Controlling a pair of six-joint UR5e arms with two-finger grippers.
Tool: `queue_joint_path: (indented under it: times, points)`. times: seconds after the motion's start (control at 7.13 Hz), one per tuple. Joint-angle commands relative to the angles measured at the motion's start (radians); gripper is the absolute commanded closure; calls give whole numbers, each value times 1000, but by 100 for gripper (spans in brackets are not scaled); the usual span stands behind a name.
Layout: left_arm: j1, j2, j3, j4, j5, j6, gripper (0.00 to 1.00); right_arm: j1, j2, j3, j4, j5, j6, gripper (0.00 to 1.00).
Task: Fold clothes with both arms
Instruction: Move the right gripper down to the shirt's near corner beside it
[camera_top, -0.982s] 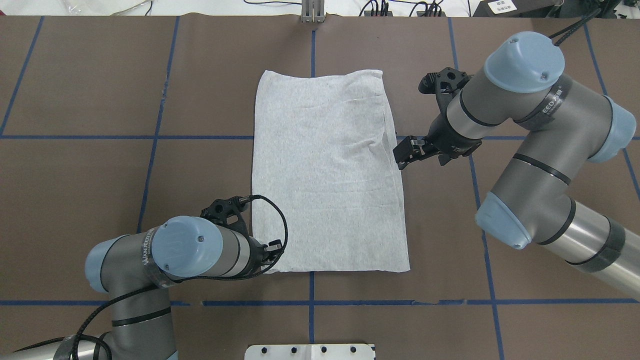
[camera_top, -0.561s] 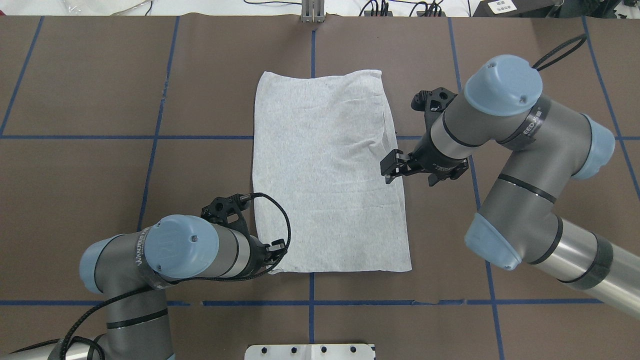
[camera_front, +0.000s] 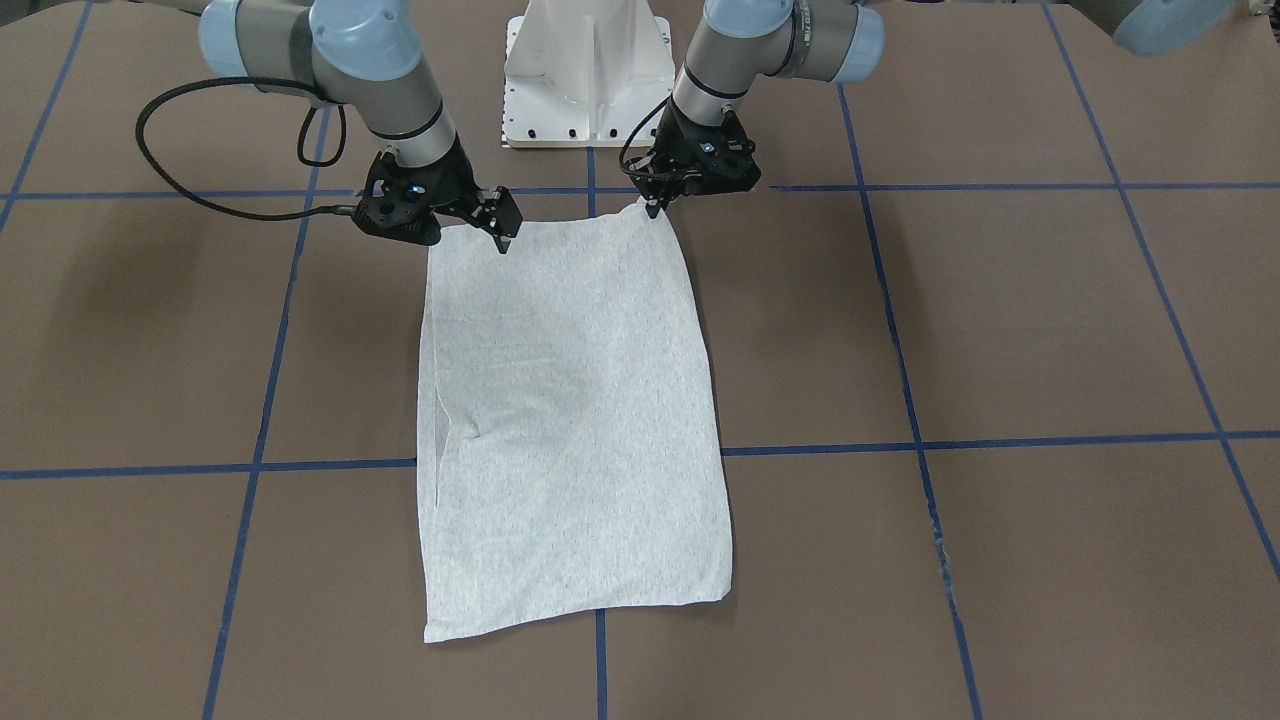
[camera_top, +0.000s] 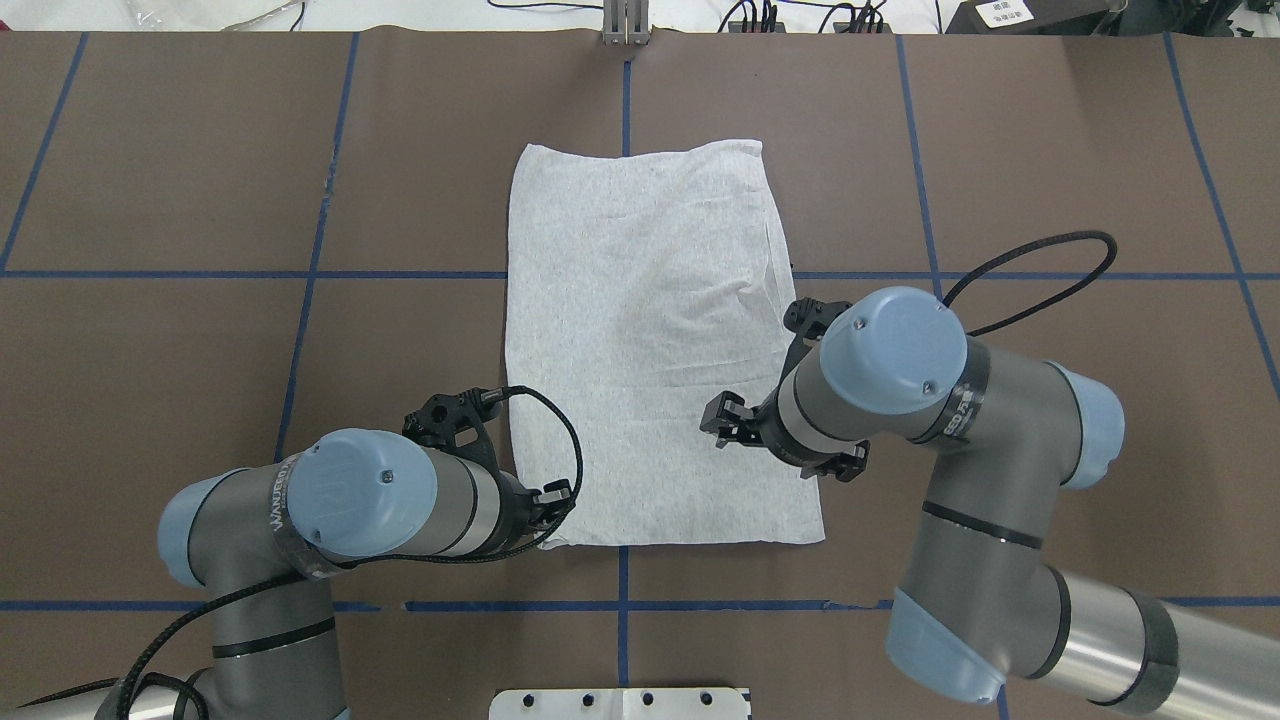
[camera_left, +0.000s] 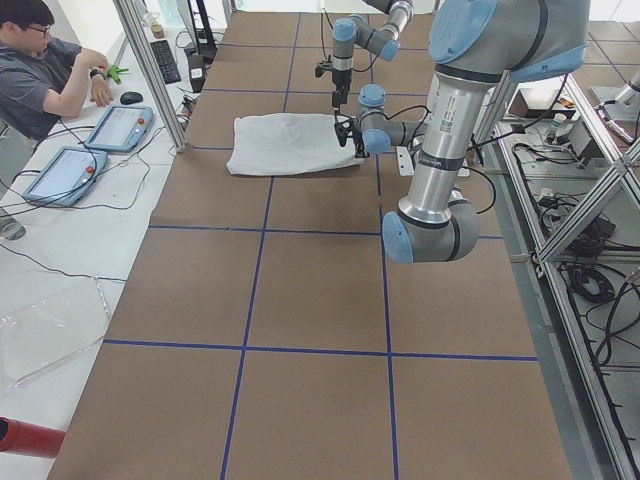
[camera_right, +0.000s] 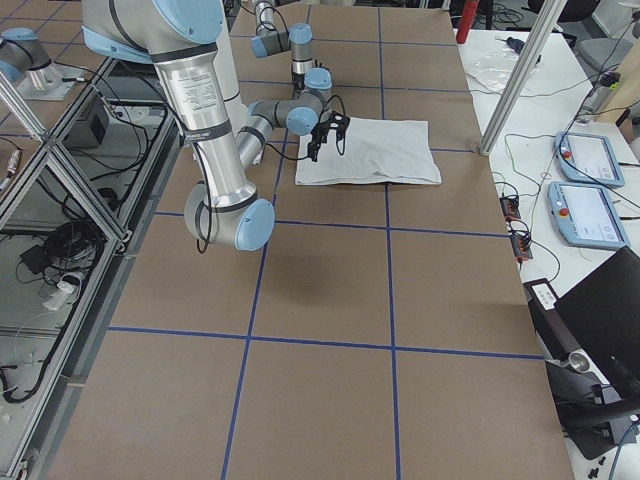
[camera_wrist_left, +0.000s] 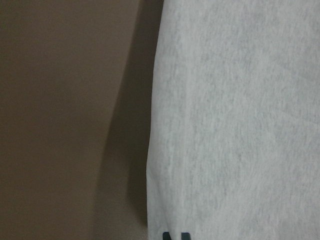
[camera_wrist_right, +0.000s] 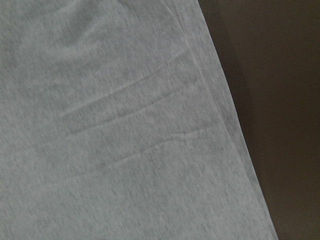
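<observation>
The long, folded, light heather-grey T-shirt (camera_front: 570, 400) lay lengthwise away from the robot, the left gripper (camera_front: 653, 205) apparently pinching one near corner and the right gripper (camera_front: 503, 238), fingers apart, hanging near the other.

My folded T-shirt (camera_top: 650, 350) shows light heather-grey, finely speckled. The worktop (camera_top: 200, 150) is brown with blue grid lines. My left arm (camera_top: 370, 505) and right arm (camera_top: 900, 370) are silver-grey, capped light blue; left claw (camera_front: 652, 207) and right claw (camera_front: 503, 238) are black.

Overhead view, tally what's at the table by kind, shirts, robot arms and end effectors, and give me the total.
T-shirt: 1
Robot arms: 2, left arm and right arm
End effectors: 2, left end effector and right end effector
Total: 5
</observation>
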Motion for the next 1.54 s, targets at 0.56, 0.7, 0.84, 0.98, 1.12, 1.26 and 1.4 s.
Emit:
queue_joint_path:
  times: [0.56, 0.7, 0.84, 0.98, 1.12, 1.26, 1.4]
  points:
    - [3, -2, 0, -3, 5, -1, 100, -120, -8, -56, -4, -87, 304, 0]
    - [0, -1, 0, -4, 6, -1, 100, -120, -10, -65, -4, -89, 306, 0]
    - [3, -1, 0, -4, 6, -1, 100, -119, -11, -67, -4, -89, 306, 0]
    - [3, -1, 0, -4, 6, -1, 100, -119, -13, -76, -4, -89, 306, 0]
    - [3, -1, 0, -4, 6, -1, 100, -119, -13, -76, -4, -89, 306, 0]
    - [3, -1, -1, -4, 6, -1, 100, -120, -13, -90, -2, -89, 306, 0]
    - [3, 1, -1, -4, 8, -1, 100, -122, -13, -95, -2, -91, 304, 0]
